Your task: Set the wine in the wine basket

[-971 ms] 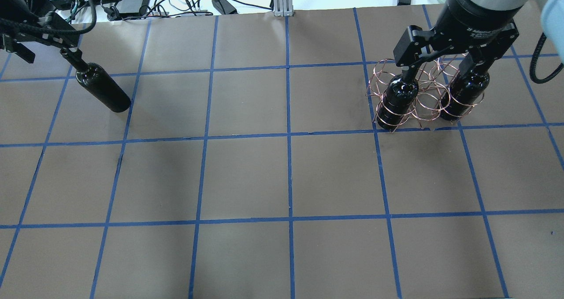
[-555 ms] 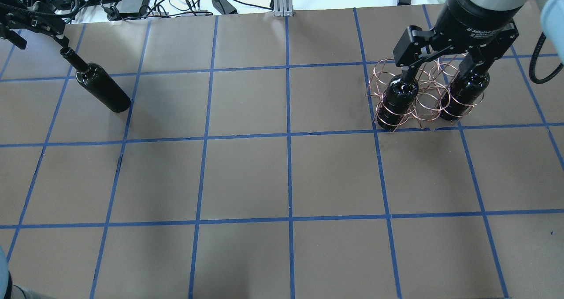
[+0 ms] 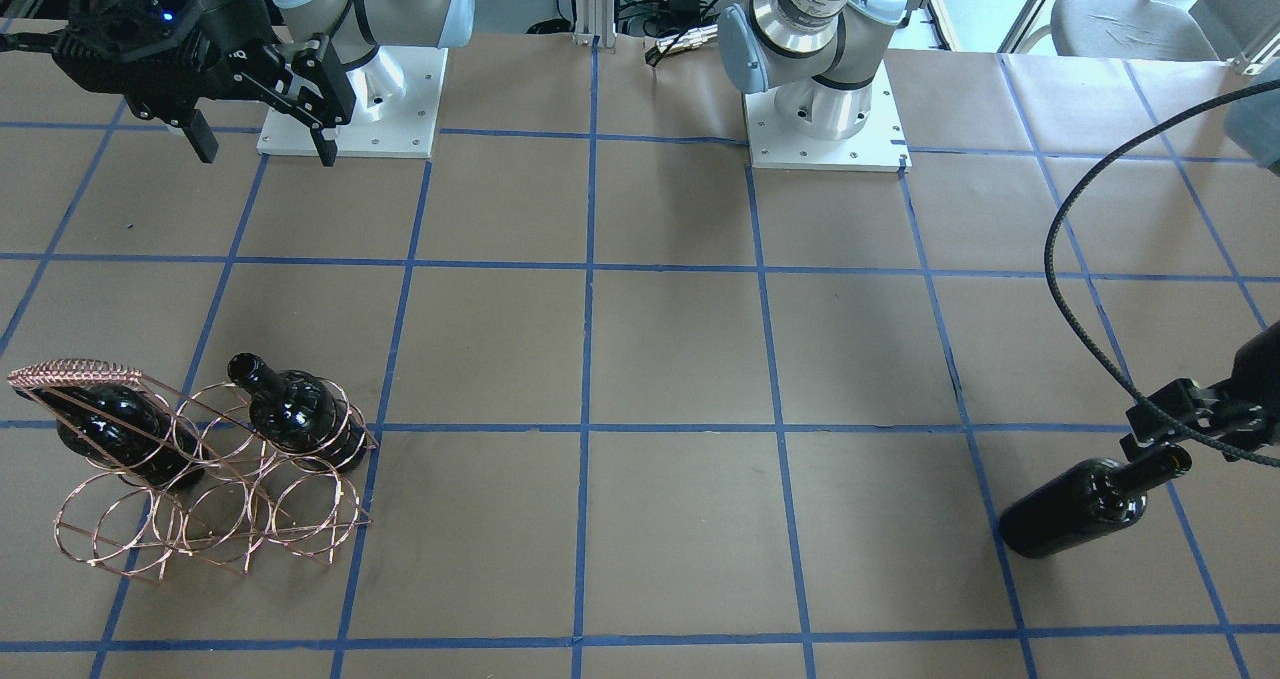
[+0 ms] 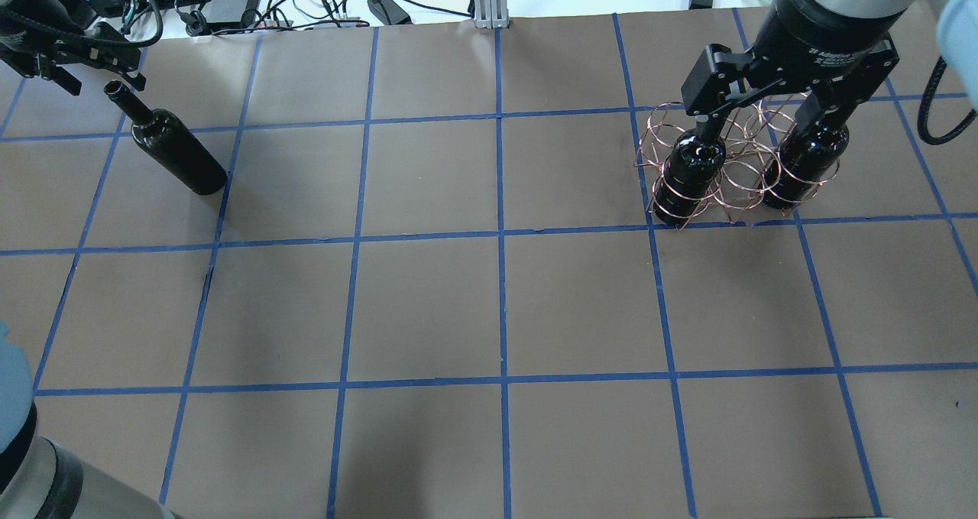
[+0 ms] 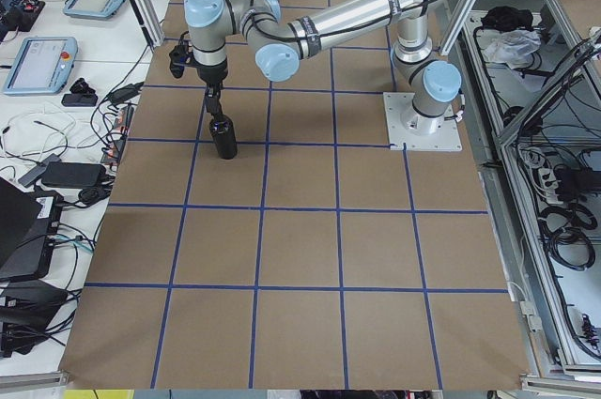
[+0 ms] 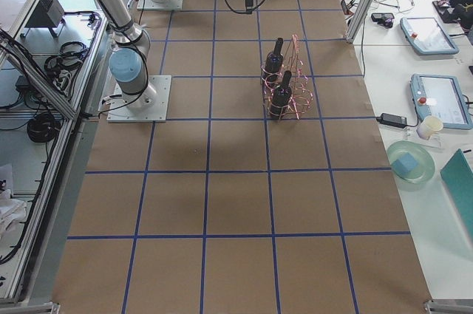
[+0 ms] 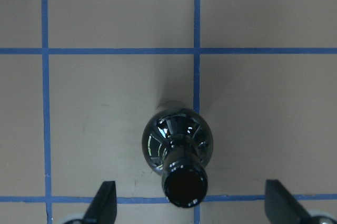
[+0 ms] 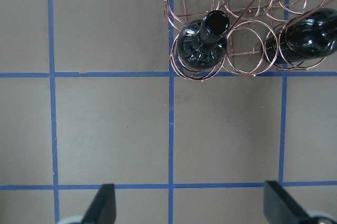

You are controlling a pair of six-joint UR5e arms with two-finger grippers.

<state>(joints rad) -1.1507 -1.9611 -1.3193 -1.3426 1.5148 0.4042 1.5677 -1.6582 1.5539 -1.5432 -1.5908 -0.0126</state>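
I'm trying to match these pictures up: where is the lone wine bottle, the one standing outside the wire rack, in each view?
Front-facing: lone bottle, lower right.
Overhead: upper left.
Exterior left: upper left of centre.
Exterior right: top edge at most, too small to be sure.
Left wrist: bottom centre, seen from above.
Right wrist: not in it.
Shared landmark: the blue tape line beside its base.
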